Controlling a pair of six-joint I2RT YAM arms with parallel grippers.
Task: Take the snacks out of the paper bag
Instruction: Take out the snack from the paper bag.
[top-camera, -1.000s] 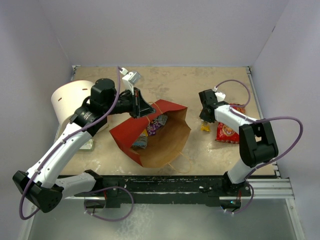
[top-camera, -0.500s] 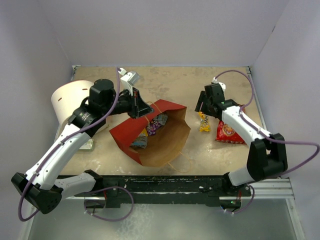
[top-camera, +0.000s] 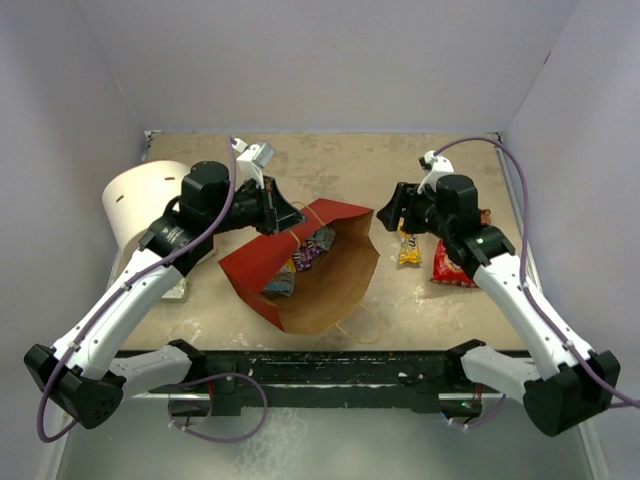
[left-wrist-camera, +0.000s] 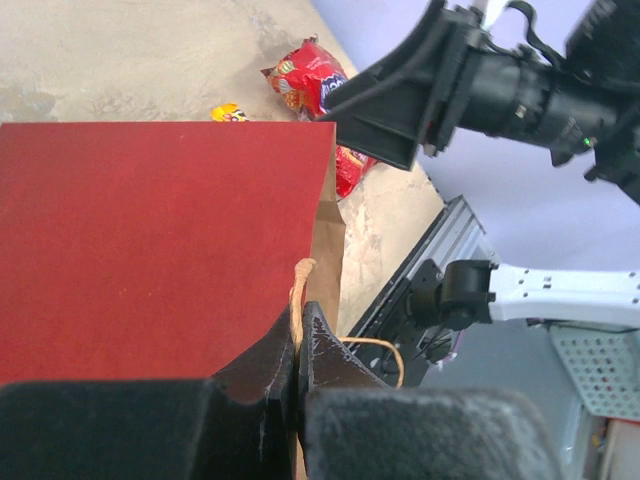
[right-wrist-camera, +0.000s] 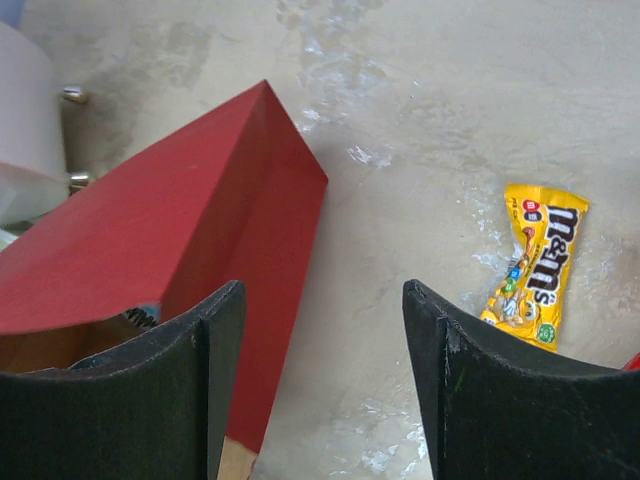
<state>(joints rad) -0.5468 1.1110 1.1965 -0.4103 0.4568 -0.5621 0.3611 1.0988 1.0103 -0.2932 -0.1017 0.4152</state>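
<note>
Out: yellow pack (right-wrist-camera: 535, 265), cookie bag (top-camera: 452, 265), beside my open right pincer (right-wrist-camera: 322, 295).
Inside: several packs (top-camera: 308, 255); my left pincer (left-wrist-camera: 298, 345) clamps bag (top-camera: 250, 265) handle.

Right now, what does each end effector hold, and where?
Left end effector pinches the paper bag by its string handle; right end effector holds nothing.

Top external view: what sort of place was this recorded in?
Probably a lab robot test cell, not a home: plain pale walls box in a table, two arms are bolted to a rail, with a paper bag staged.
</note>
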